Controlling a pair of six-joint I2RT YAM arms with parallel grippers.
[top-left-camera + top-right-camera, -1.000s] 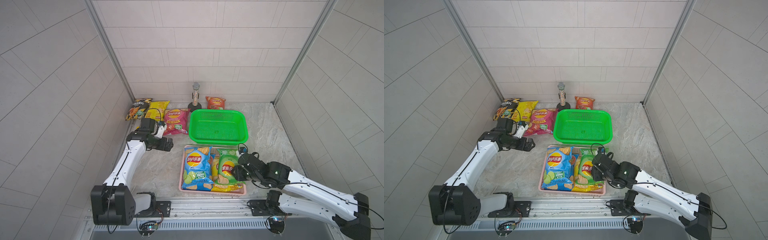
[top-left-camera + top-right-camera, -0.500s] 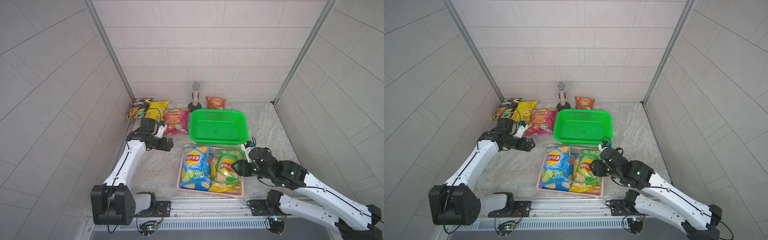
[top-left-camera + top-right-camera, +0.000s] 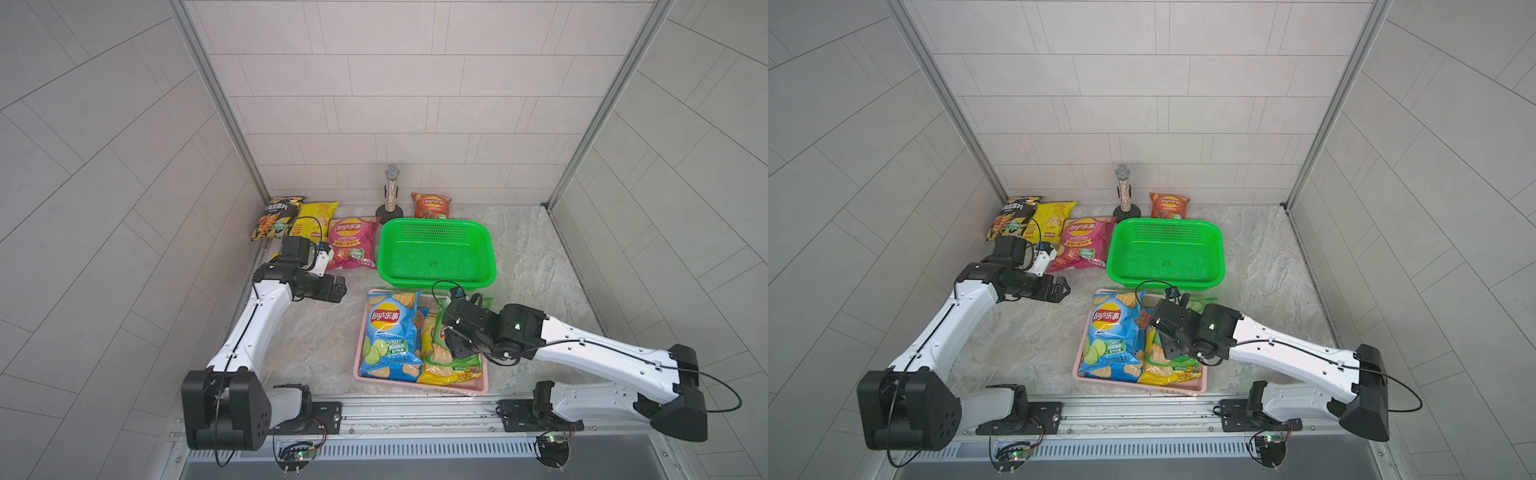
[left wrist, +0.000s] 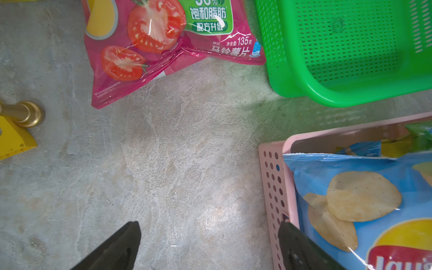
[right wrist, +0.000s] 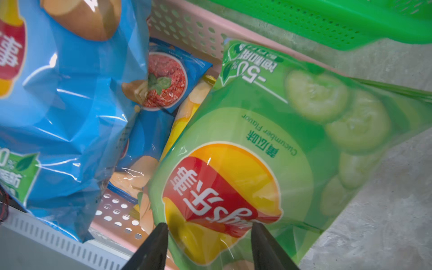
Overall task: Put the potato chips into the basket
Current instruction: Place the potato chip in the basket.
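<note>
While the green basket [image 3: 432,222] is set on the stone-patterned table [image 3: 316,332], every bag of potato chips that can be seen is found outside it. Just in front of the basket a pink tray [image 3: 457,387] is placed, and in it a blue bag [image 3: 388,332] and a green bag [image 5: 268,131] are piled on a yellow bag [image 3: 449,376].

The right gripper [image 5: 208,225] is positioned over that tray. Its jaws are set partway closed, and the puffed lower part of the green bag is pinched between them. The bag's far end is laid across the tray rim on the basket side.

Just beside the basket's left wall a magenta bag [image 3: 353,243] is laid flat. A second yellow bag [image 3: 313,216] and a black bag [image 3: 276,218] are found farther out on that side. Behind the basket a red-orange bag [image 3: 431,205] is propped near the tiled back wall.

The left gripper [image 4: 209,231] is held over bare table off the basket's front left corner. Its jaws are spread wide, and nothing is held between them.
</note>
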